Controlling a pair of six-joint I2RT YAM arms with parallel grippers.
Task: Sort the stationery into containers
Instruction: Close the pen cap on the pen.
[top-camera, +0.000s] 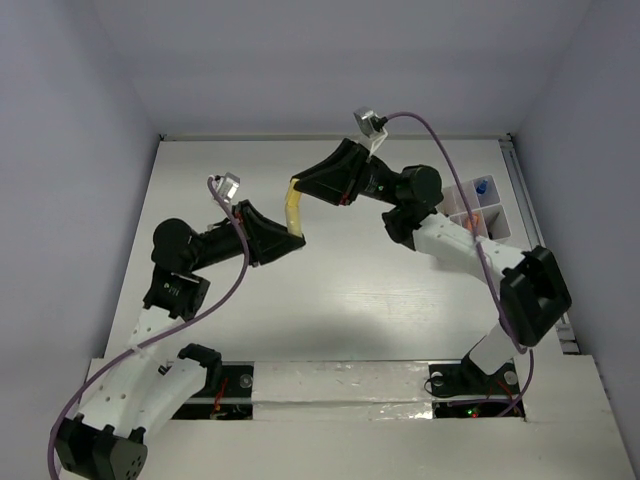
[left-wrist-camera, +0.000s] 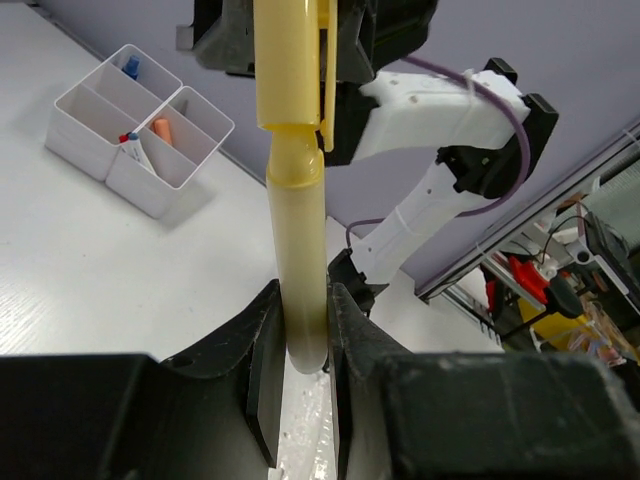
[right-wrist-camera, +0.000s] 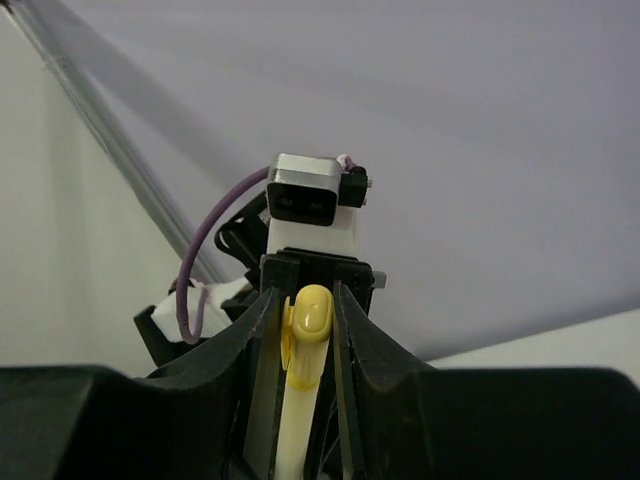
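Well, we've left gripper (left-wrist-camera: 300, 315), right gripper (right-wrist-camera: 305, 305) both pinching cream pen (left-wrist-camera: 295, 200); prob. light, stiff, slick: grip mid-barrel.

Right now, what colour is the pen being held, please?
Pale yellow; left wrist view shows the pen best.

No text, label, brand, number or sign can be read in any view; the cream stick (left-wrist-camera: 296, 300) and the white organizer box (left-wrist-camera: 140, 185) carry no legible marking.
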